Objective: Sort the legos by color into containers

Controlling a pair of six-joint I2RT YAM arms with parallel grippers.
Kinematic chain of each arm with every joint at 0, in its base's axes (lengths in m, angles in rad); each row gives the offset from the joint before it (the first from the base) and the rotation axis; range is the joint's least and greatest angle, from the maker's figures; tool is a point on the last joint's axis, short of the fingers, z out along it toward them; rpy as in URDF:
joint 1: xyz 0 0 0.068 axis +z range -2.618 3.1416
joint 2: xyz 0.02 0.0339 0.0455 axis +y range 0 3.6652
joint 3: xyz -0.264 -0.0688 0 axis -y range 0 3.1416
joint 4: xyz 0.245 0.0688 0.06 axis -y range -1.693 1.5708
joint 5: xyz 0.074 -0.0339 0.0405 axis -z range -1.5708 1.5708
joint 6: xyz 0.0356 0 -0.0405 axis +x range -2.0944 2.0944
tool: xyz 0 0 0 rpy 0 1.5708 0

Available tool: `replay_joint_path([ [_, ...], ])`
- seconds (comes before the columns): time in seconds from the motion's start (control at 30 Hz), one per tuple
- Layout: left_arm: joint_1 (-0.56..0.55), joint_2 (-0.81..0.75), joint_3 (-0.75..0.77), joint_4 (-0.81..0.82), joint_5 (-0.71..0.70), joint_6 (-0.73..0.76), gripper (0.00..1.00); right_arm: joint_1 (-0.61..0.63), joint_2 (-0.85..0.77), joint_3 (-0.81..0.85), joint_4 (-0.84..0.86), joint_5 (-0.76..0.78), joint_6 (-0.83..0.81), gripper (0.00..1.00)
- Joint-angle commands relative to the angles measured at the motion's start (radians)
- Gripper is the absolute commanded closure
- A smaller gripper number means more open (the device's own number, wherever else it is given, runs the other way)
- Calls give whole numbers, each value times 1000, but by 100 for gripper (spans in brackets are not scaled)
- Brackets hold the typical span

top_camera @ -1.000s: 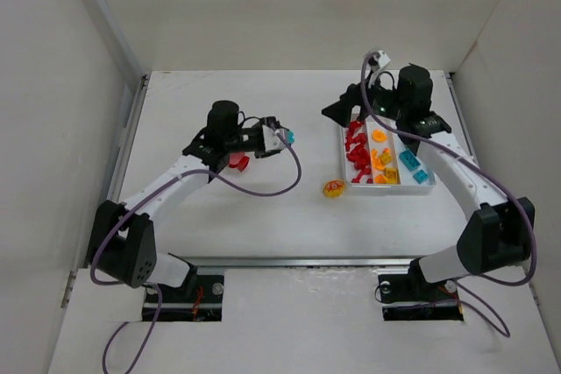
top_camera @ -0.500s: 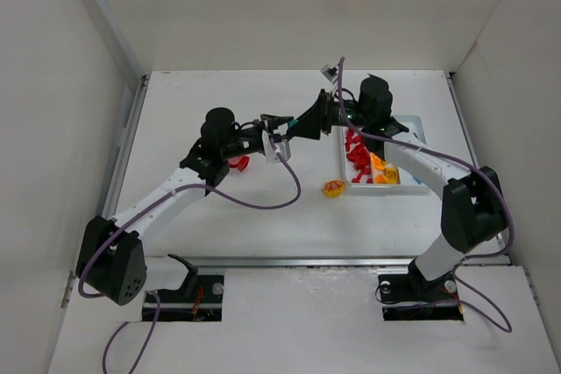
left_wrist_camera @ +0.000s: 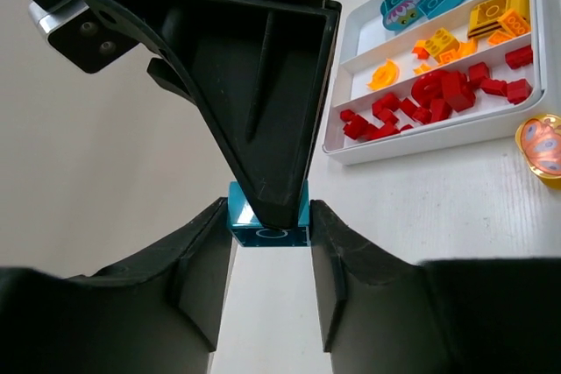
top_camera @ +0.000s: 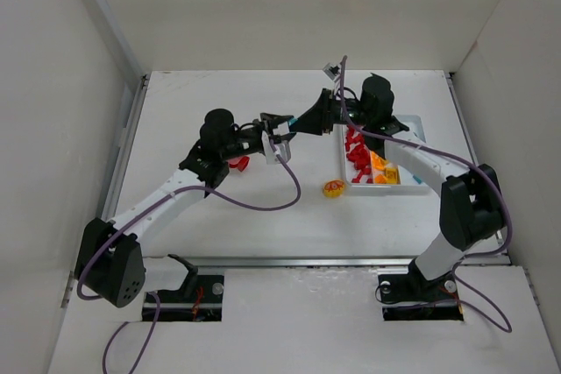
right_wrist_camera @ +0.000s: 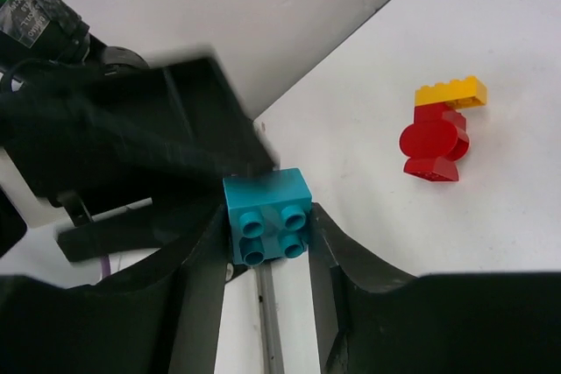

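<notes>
Left gripper [left_wrist_camera: 269,218] opens as right gripper [right_wrist_camera: 266,225] clamps one cyan brick [left_wrist_camera: 267,234] at lower centre of the left wrist view, with the white tray [left_wrist_camera: 438,135] at upper right.

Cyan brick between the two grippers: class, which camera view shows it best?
The right wrist view: the cyan brick sits centred, four studs visible. The left wrist view shows one side, partly covered; the top view shows a speck.

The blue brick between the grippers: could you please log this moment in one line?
blue brick: in air | left gripper: opening | right gripper: shut on it | tray: part filled
</notes>
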Motion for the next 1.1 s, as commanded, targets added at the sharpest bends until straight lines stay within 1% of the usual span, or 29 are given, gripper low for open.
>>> replay_joint_path([
  [0.0, -6, -28, -15, 44, 8, -23, 38, -4, -30, 32, 70, -21, -22, 100],
  [0.03, -6, -28, -15, 44, 8, -32, 0, -15, -51, 9, 70, -11, -31, 100],
  [0.07, -6, -28, -15, 44, 8, -32, 0, -30, -67, -6, 70, 8, -31, 100],
  [0.1, -6, -28, -15, 29, 8, -32, 0, -76, -88, -29, 61, 78, -31, 100],
  [0.13, -6, -37, -24, 18, 8, -32, 0, -107, -114, -81, 16, 147, -31, 100],
  [0.17, -6, -37, -24, -5, 8, -32, 0, -137, -186, -93, -77, 254, -93, 100],
  [0.2, -6, -37, -24, -17, -4, -21, 0, -160, -224, -94, -217, 601, -145, 100],
  [0.23, -6, -37, -24, -32, -19, -21, 0, -170, -255, -69, -513, 819, -199, 100],
  [0.27, -6, -37, -24, -64, -31, -21, 0, -170, -274, -22, -626, 1012, -295, 100],
  [0.3, -6, -37, -24, -83, -50, -21, 0, -170, -274, -2, -720, 1195, -319, 100],
  [0.33, -6, -27, -24, -101, -61, -21, 0, -180, -260, 14, -802, 1513, -330, 100],
  [0.37, -6, -26, -14, -118, -70, -21, 0, -197, -224, 14, -883, 1595, -359, 100],
  [0.4, -6, -16, -14, -144, -79, -21, 0, -219, -205, 24, -900, 1626, -435, 100],
  [0.47, -6, -16, -13, -155, -79, -21, 0, -291, -170, 37, -930, 1617, -482, 100],
  [0.53, -6, -16, -13, -155, -79, -21, 0, -323, -122, 48, -930, 1605, -511, 100],
  [0.7, -6, -16, -13, -155, -79, -21, 0, -424, -7, 126, -881, 1446, -534, 100],
  [0.83, -6, -16, -23, -155, -110, -21, 0, -437, 137, 265, -893, 1363, -574, 100],
  [1.0, -6, -37, -32, -164, -119, -21, 0, -437, 205, 314, -879, 1330, -606, 100],
  [1.07, -6, -37, -32, -173, -128, -21, 0, -437, 243, 349, -870, 1277, -621, 100],
])
